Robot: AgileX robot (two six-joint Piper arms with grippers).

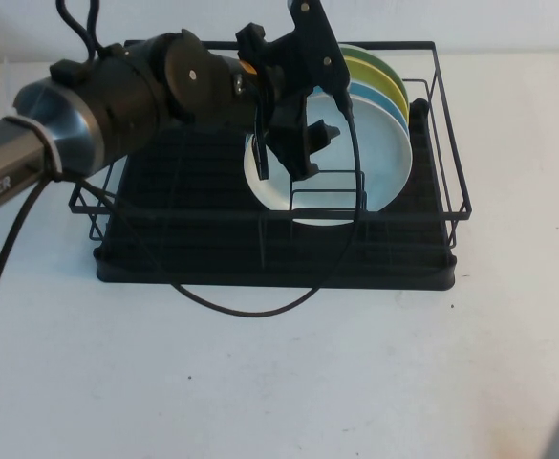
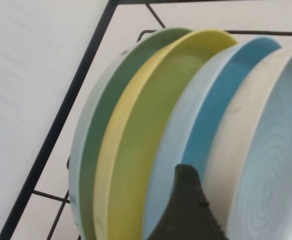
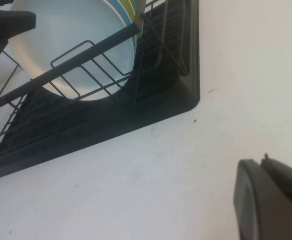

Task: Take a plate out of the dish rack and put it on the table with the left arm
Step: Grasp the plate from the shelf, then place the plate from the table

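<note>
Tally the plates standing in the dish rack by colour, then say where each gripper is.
White plate: 1
Light blue plate: 1
Yellow plate: 1
Pale green plate: 1
Total: 4 plates in the dish rack
Left gripper: open, at the white plate's face.
Right gripper: over the table, beside the rack.

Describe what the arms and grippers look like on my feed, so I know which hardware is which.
The left arm is black with a silver-grey forearm segment lettered "PIPER" in white, an orange spot near the wrist and a thin black cable looping off it. The left gripper, over the dish rack, is matte black with textured finger pads. Of the right gripper, above the table, only a rounded black finger shows.
</note>
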